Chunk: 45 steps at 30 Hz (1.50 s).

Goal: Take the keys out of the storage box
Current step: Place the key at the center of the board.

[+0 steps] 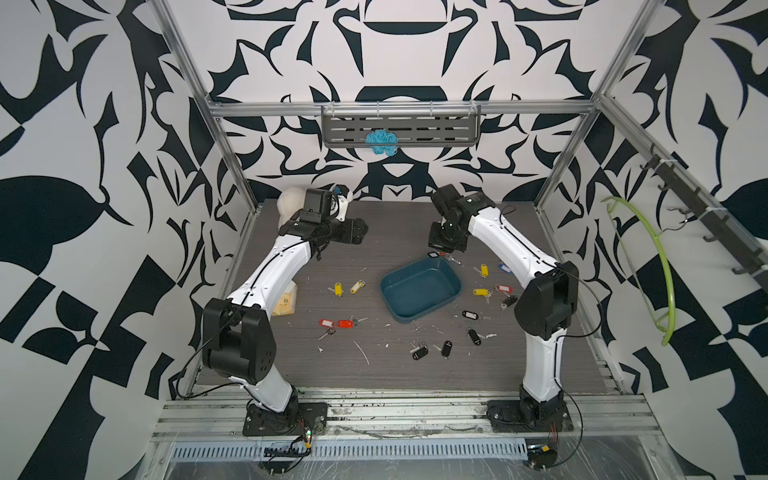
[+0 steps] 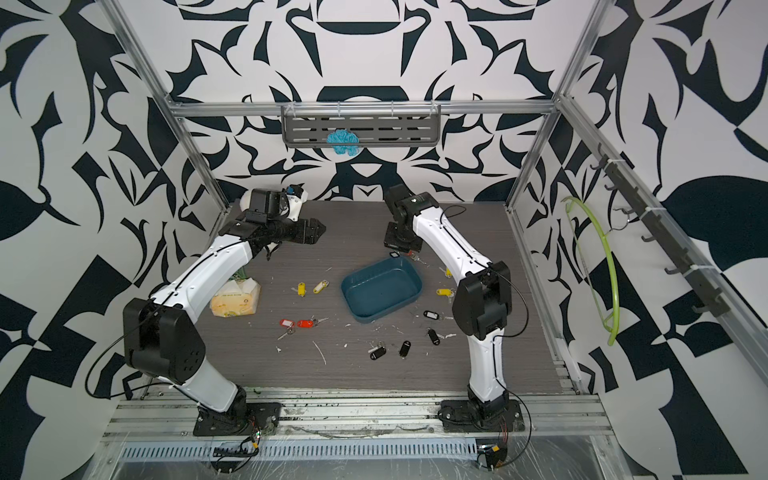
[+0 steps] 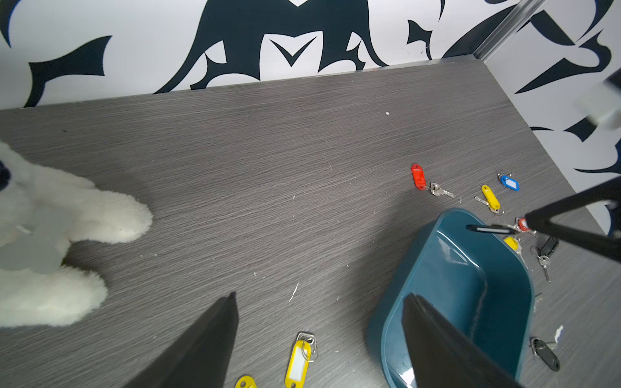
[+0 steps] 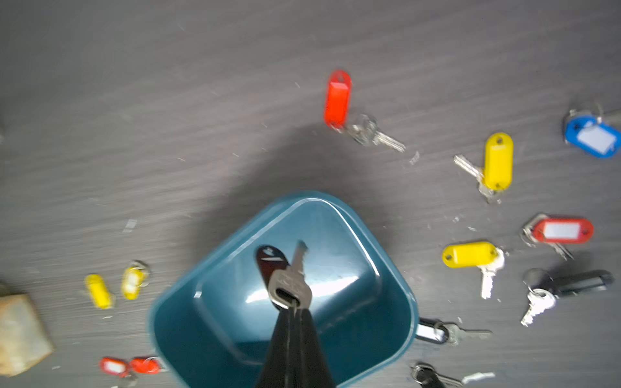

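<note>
Right gripper (image 4: 291, 312) pinches one black-tagged key (image 4: 291, 285) above one storage box (image 4: 336, 268)

Keys (image 1: 344, 323) lie scattered on tabletop (image 1: 395, 224) round storage box (image 1: 419, 291), w/ right hand (image 1: 441, 250) above its far corner.

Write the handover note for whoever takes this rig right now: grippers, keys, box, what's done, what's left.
Left gripper: open, empty, above the table to one side of the storage box.
Right gripper: shut on a black-tagged key, which hangs over the box's far corner.
Storage box: nothing lies inside it in both top views.
Other keys: scattered on the table all around the box.
Done: every key but the held one is out and on the table.
Left: carry the held key clear of the box and set it down.
</note>
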### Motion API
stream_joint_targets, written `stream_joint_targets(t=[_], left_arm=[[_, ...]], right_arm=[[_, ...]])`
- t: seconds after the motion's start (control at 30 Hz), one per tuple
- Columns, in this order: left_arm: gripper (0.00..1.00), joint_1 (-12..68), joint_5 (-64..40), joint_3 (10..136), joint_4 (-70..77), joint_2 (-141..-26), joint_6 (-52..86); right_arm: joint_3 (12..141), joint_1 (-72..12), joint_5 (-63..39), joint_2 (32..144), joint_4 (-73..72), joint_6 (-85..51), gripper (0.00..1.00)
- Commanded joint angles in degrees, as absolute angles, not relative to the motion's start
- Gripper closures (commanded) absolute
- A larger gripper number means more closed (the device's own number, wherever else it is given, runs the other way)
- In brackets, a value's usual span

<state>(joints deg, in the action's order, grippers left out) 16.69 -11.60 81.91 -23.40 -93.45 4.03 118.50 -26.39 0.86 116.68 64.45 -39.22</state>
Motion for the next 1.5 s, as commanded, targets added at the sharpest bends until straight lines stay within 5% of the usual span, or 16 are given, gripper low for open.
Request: stream_joint_targets(t=[0.0, 0.2, 0.77, 1.43, 1.47], left_arm=[[0.16, 16.87, -11.77, 81.38, -22.85, -92.09, 4.79], [0.16, 16.87, -11.54, 81.83, -22.59, -92.4, 5.86], [0.16, 16.8, -8.63, 82.84, -22.94, -93.69, 9.59], [0.16, 16.02, -2.26, 76.03, -14.69, -89.33, 16.7], [0.16, 15.95, -2.05, 75.55, -14.13, -89.01, 17.16]], right_arm=[[128.11, -26.5, -1.37, 119.74, 68.58, -38.01, 1.0], [141.5, -22.64, -2.49, 127.87, 70.63, -36.52, 1.0], [140.46, -7.33, -6.86, 136.42, 62.4, -35.99, 1.0], [108.07, -1.11, -9.84, 127.31, 43.86, -35.79, 1.0], [107.36, -0.85, -9.87, 126.82, 43.69, -35.49, 0.93]])
